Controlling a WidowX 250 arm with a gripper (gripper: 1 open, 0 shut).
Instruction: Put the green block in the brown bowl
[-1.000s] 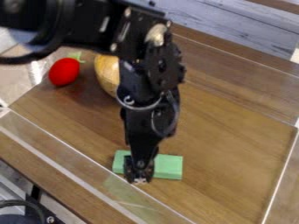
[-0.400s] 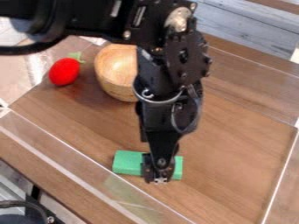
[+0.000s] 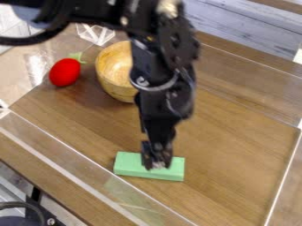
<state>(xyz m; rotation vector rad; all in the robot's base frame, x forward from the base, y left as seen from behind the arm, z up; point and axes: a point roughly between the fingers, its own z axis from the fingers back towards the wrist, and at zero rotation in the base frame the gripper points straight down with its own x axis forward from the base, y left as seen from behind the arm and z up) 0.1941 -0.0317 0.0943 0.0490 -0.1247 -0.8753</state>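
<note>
The green block (image 3: 132, 167), a flat mint-green slab, lies on the wooden table near its front edge. My gripper (image 3: 156, 159) points straight down over the right part of the block, its dark fingertips at or just above the top face; the picture is blurred, but the jaws appear open with nothing held. The brown bowl (image 3: 111, 73), round and light wood, stands behind and to the left, partly hidden by the arm.
A red round fruit toy (image 3: 65, 71) lies left of the bowl. A clear folded plastic piece (image 3: 97, 33) sits at the back behind the bowl. Clear plastic walls (image 3: 71, 168) edge the wooden table at the front and left.
The arm has swung right, uncovering the bowl, then lifted a little. The gripper stays over the block's right part, and the block has not moved.
</note>
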